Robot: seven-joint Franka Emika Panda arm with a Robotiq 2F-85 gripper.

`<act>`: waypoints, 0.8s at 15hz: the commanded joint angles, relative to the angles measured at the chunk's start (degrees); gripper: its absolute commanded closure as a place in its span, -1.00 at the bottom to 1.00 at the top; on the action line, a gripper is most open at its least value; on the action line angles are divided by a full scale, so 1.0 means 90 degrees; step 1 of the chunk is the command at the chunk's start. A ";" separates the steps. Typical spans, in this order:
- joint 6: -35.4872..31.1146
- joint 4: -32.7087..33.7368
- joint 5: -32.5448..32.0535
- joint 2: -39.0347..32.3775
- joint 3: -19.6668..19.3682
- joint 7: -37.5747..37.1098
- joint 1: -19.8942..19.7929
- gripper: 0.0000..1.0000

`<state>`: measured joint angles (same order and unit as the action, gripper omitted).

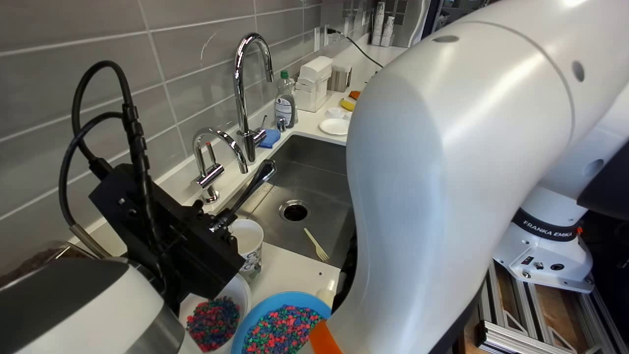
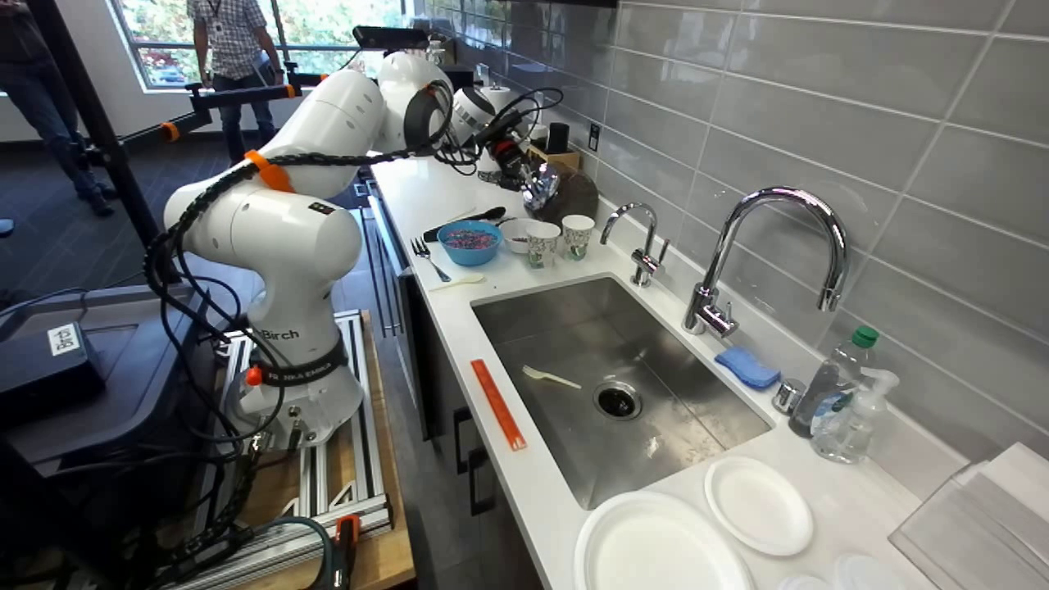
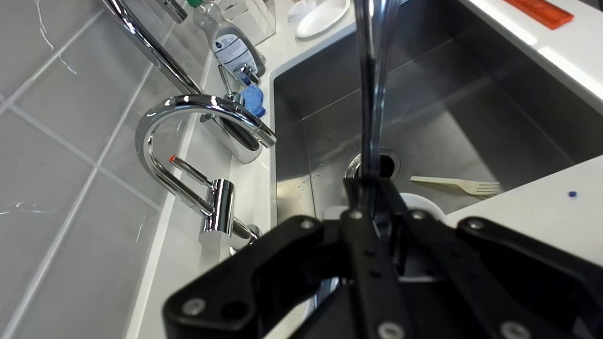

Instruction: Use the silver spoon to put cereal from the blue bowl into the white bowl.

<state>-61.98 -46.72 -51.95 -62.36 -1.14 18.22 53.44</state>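
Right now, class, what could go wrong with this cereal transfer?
If lowered, the gripper might knock over a patterned cup beside the white bowl. The silver spoon extends beyond the gripper, so it could twist. Cereal could scatter: a blue speck, perhaps a stray piece, lies on the counter.

the white worktop in front of me has a steel sink let into it. past the sink, nearer the front edge, sits a blue bowl; just beside it toward the back edge is a white bowl, then two patterned cups, upright. a metal fork and a pale utensil lie by the front edge, a red strip between that edge and the sink. along the back edge: two chrome taps, a blue sponge, two bottles. two white plates lie at the near end.
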 commanded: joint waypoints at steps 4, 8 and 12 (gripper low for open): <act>0.0272 0.0416 -0.0481 -0.0394 -0.0329 0.0443 0.0287 0.94; 0.0266 0.0429 -0.0650 -0.0477 -0.0473 0.0566 0.0396 0.94; 0.0237 0.0277 -0.1059 -0.0432 -0.0299 0.0609 0.0364 0.94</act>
<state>-61.65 -45.87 -58.38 -64.74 -4.13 21.65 56.27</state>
